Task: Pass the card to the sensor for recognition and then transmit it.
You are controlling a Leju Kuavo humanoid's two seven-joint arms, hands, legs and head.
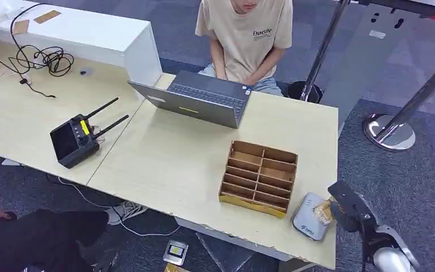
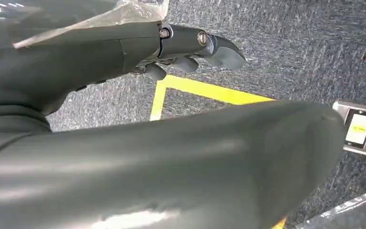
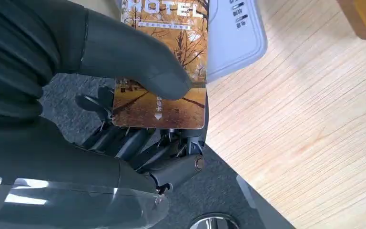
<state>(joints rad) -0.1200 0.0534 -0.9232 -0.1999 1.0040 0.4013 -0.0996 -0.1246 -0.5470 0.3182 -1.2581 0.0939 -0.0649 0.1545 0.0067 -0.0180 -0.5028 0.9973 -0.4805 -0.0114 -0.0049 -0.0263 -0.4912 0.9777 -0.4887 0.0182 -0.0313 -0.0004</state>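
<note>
My right hand (image 1: 344, 205) hovers at the table's front right corner and holds a hotel card (image 3: 164, 67) printed with autumn trees, pinched under the thumb (image 3: 124, 57). In the head view the card (image 1: 322, 212) pokes out over the right edge of the grey rounded sensor pad (image 1: 310, 216). The sensor (image 3: 233, 33) lies flat on the wood just past the card. My left hand (image 2: 186, 47) hangs over dark carpet with its fingers curled and nothing in it.
A wooden slotted organizer (image 1: 259, 177) stands just left of the sensor. A laptop (image 1: 201, 98) and a seated person (image 1: 246, 34) are at the far side. A black controller with antennas (image 1: 78, 137) lies left. Metal stanchion base (image 1: 389, 131) stands right of the table (image 1: 170, 164).
</note>
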